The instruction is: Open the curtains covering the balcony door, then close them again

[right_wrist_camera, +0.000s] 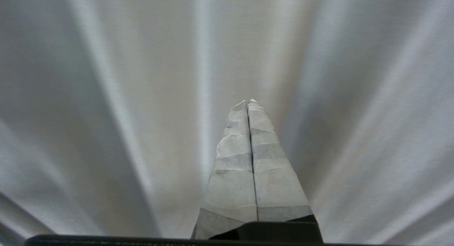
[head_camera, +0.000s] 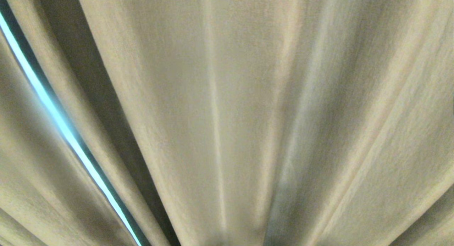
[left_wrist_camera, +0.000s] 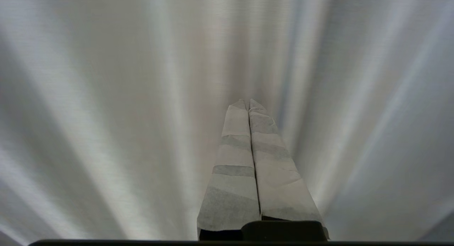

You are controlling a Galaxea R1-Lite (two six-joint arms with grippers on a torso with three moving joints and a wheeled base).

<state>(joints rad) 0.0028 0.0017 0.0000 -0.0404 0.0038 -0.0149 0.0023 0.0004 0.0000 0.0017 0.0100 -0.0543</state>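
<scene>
Curtains (head_camera: 248, 115) fill the head frame, bright slit at left edge; left gripper (left_wrist_camera: 248, 101) and right gripper (right_wrist_camera: 248, 101) both closed empty, tips pointing at fabric folds.

Left gripper (left_wrist_camera: 249, 103) fingers (left_wrist_camera: 234, 175): were wrapped in pale grey-white tape, layered in creased bands.
Right gripper (right_wrist_camera: 248, 103) fingers (right_wrist_camera: 232, 178): were taped likewise, wrinkled near the tips.
Behind each claw: a black housing edge was seen.

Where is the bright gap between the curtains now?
In the head view, the bright gap runs slantwise down the left side, between two folds of the curtains.
</scene>
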